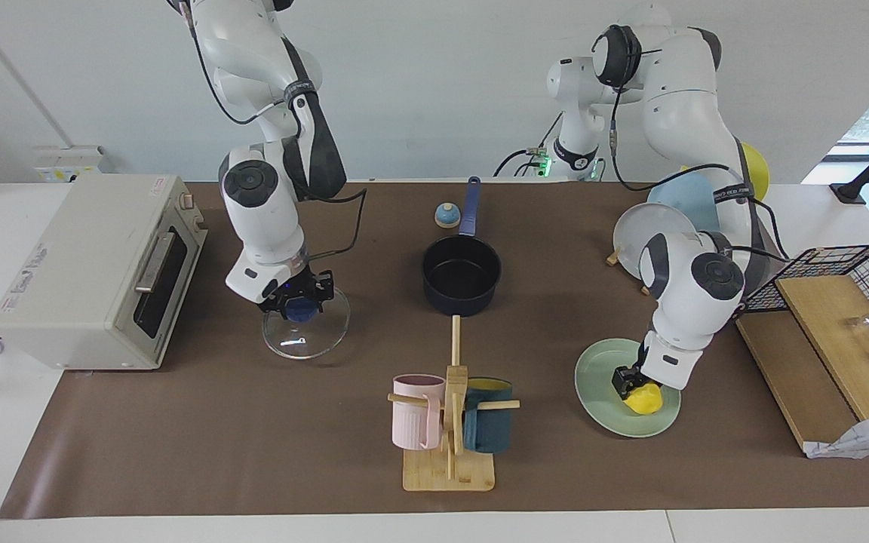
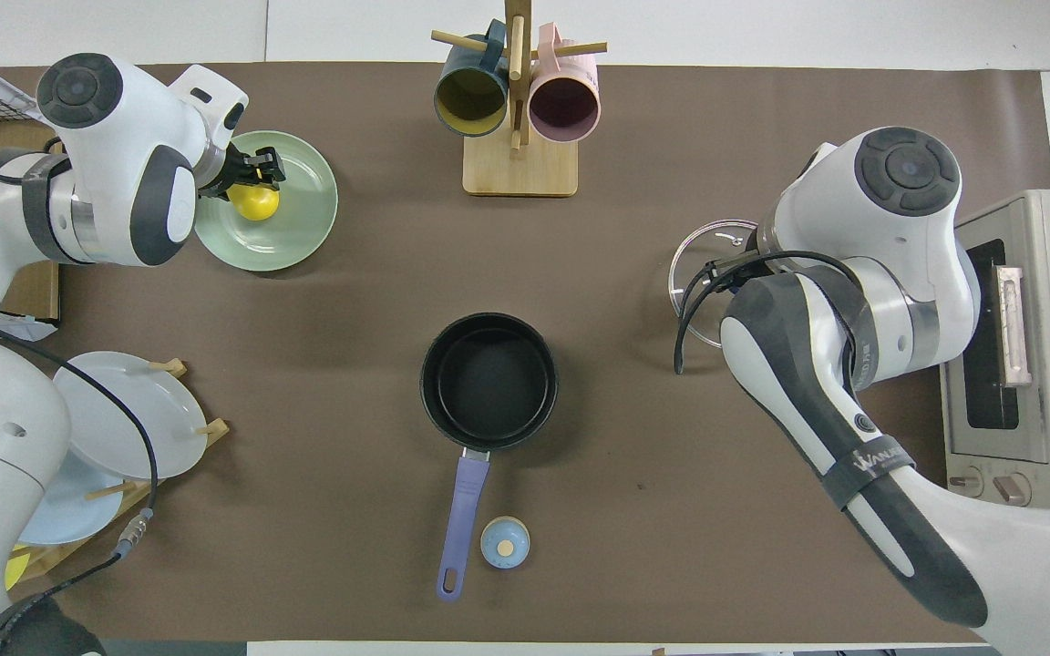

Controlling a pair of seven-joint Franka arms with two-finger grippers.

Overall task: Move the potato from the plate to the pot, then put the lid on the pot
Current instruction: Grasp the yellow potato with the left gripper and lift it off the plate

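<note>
The yellow potato (image 1: 646,399) lies on the mint-green plate (image 1: 599,375) toward the left arm's end of the table. My left gripper (image 1: 627,380) is down at the potato, its fingers open on either side of it; they show over the potato (image 2: 253,203) on the plate (image 2: 302,219) in the overhead view too. My right gripper (image 1: 297,305) is shut on the blue knob of the glass lid (image 1: 308,336) and holds it low over the mat, between the toaster oven and the pot. The navy pot (image 1: 462,274) stands open mid-table, handle toward the robots. In the overhead view the pot (image 2: 488,381) is empty and the lid (image 2: 698,266) is partly under the right arm.
A toaster oven (image 1: 87,264) stands at the right arm's end. A wooden mug rack (image 1: 449,422) with two mugs is farther from the robots than the pot. A small bell (image 1: 446,216) sits beside the pot handle. A plate rack (image 1: 657,234) and a wire basket (image 1: 857,279) are at the left arm's end.
</note>
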